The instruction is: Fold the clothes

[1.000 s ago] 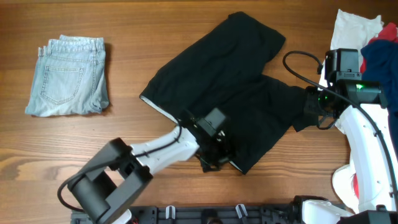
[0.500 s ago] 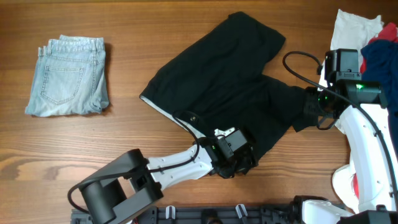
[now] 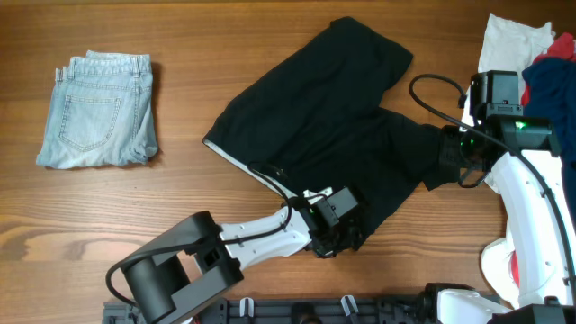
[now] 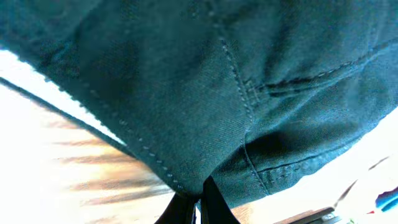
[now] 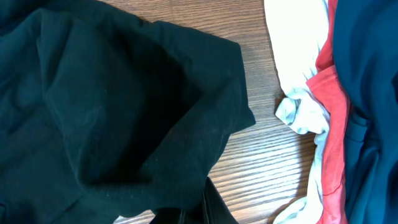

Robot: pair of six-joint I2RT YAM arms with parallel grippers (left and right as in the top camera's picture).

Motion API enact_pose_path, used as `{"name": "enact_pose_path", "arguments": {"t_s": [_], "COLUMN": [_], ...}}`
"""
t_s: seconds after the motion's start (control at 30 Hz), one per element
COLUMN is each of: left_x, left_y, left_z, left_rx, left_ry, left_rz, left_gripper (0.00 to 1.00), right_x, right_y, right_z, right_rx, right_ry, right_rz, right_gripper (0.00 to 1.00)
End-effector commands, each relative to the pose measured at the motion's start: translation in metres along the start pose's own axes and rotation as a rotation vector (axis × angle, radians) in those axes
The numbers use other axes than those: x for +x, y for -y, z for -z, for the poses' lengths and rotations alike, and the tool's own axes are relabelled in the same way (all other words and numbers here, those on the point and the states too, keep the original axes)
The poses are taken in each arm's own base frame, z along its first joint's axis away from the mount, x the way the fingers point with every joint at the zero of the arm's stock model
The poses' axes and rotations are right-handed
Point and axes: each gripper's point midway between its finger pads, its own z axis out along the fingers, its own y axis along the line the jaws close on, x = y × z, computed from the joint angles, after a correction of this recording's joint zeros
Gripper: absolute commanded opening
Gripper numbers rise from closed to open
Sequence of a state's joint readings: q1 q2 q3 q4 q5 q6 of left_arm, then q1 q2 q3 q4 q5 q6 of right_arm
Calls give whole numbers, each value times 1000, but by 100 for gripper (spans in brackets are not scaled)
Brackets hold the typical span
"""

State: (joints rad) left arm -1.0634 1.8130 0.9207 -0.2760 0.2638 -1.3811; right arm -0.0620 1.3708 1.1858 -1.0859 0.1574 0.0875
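Leaving the folded denim (image 3: 99, 110) alone by the left edge of the table (image 3: 180, 36). Keeping the black trousers (image 3: 333, 117) spread over the middle, running from the far edge down toward the near edge. Having slid rightward along the pale-lined edge over the last second, now clamping the left gripper (image 3: 340, 236) on the trousers' near corner. Fingers going from wide apart to fully pinched, with the stitched hem caught between the tips in the left wrist view. Still holding the right gripper (image 3: 447, 155) closed tight on the trousers' right-hand end, unmoved, just short of the white, red and navy pile (image 3: 531, 54) at the far-right corner. Probably meaning this: gripping both ends at last, and getting ready to lift and draw the cloth over for a first fold.
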Motion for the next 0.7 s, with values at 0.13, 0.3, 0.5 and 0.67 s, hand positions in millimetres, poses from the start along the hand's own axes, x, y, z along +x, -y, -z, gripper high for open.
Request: {"name": "enact_pose_path", "arguments": {"t_s": [0.13, 0.3, 0.5, 0.67], "left_x": [-72, -131, -176, -195], "left_y": [-61, -94, -130, -161], "left_z": [40, 92, 138, 158], "left_rx": [-165, -219, -209, -161], "left_ry": [110, 236, 307, 287], "left_rz": [1, -22, 77, 214], "left_gripper": [4, 4, 4, 4], "right_x": [1, 19, 36, 47], "right_y": [-2, -14, -14, -15], "right_z": [-1, 1, 3, 3], "right_rx": [-18, -87, -82, -80], "right_ry": [-7, -84, -160, -202], "right_rz": [5, -68, -149, -158], "right_gripper": [5, 5, 4, 4]}}
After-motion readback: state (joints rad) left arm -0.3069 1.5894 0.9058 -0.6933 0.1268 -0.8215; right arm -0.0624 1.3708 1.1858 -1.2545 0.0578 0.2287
